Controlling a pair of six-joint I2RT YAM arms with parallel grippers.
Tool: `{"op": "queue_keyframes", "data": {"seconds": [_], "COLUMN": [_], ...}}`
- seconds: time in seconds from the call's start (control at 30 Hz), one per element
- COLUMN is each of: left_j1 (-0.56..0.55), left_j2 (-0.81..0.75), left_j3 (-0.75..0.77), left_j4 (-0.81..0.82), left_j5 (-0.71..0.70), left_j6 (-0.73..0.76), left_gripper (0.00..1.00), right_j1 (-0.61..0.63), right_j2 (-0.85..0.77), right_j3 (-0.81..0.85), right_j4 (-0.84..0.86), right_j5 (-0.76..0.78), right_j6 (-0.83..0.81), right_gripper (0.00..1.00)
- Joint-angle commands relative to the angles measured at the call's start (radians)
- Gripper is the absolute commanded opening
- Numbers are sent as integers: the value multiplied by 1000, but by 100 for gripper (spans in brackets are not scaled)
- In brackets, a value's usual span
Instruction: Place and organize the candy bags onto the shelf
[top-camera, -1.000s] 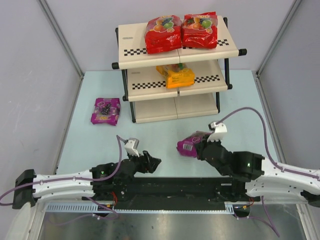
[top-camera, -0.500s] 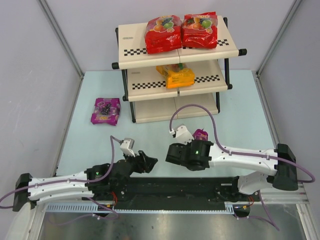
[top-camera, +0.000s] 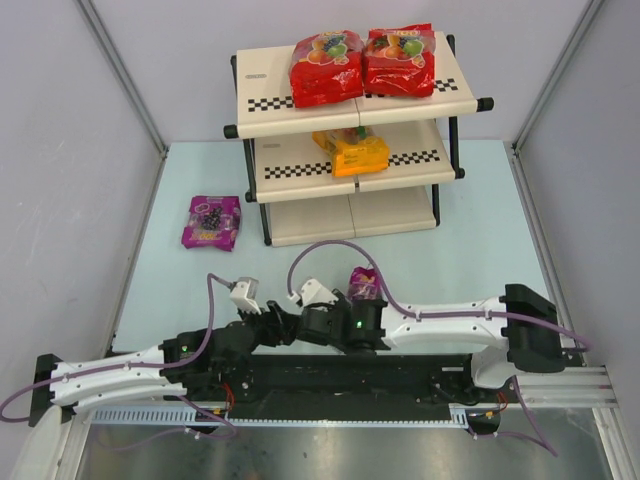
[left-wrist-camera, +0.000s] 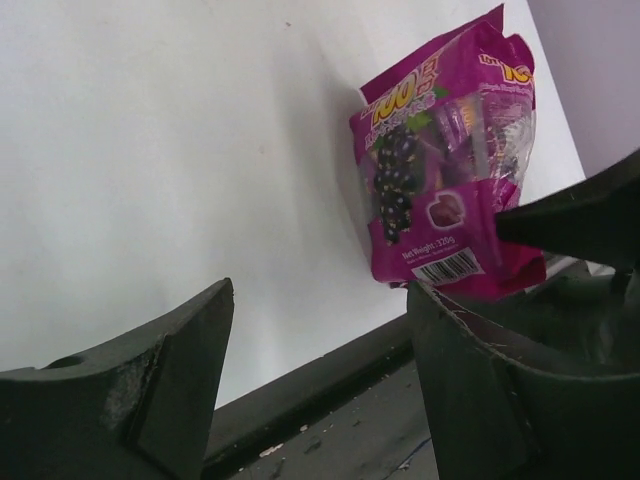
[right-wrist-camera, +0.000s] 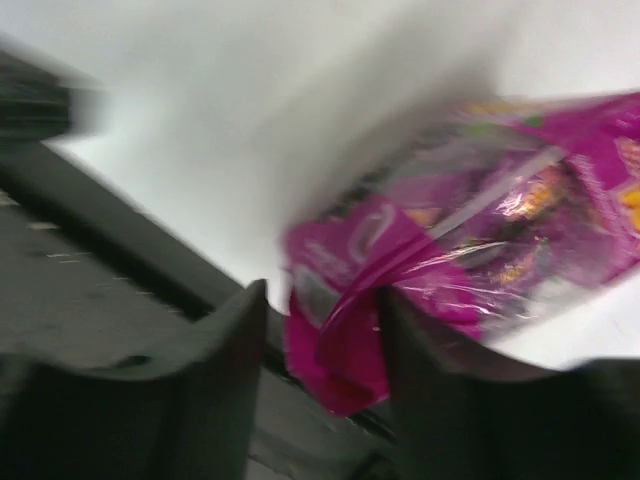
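The right gripper (right-wrist-camera: 320, 305) clamps a purple candy bag (right-wrist-camera: 470, 250) just to the right of the open, empty left gripper (left-wrist-camera: 320, 295). A second ago, that bag hung well off to its right.

Your top camera looks down from behind the arms (top-camera: 440, 322) toward the shelf (top-camera: 350, 130) at the worktop's (top-camera: 480, 220) far edge. Both wrist cameras peer close past their own fingers (left-wrist-camera: 130, 390); all three views share the purple candy bag (top-camera: 362, 283) near the near edge.
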Motion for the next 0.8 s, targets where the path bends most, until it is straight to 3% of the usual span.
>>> {"op": "queue_keyframes", "data": {"seconds": [0.0,0.13,0.23,0.33,0.47,0.57,0.6,0.77], "left_j1": [-6,-6,-6,-6,-6,-6,-6,-6], "left_j2": [0,0,5,17,55,83,91,92], "left_j3": [19,20,17,19,39,58,66,100], "left_j4": [-29,-39,-39,-32,-26,-19,-18,-48], "left_j5": [-34,-48,-48,-44,-48,-49,-49,-61], "left_j6": [-26,-40,-47,-41,-23,-11,-8,-1], "left_gripper": [75,75,75,74,74,74,74,74], "right_j1": [80,112,106,94,16,-21,-32,-63], "right_j2": [-59,-216,-368,-502,-561,-535,-519,-397], "right_j3": [2,-87,-186,-259,-296,-319,-322,-324], "right_j4": [395,639,701,629,321,142,109,35], "right_j5": [-184,-212,-76,108,233,270,268,251], "right_j6": [-85,-89,-48,57,324,509,545,622], "right_gripper": [64,66,67,67,63,39,24,3]}}
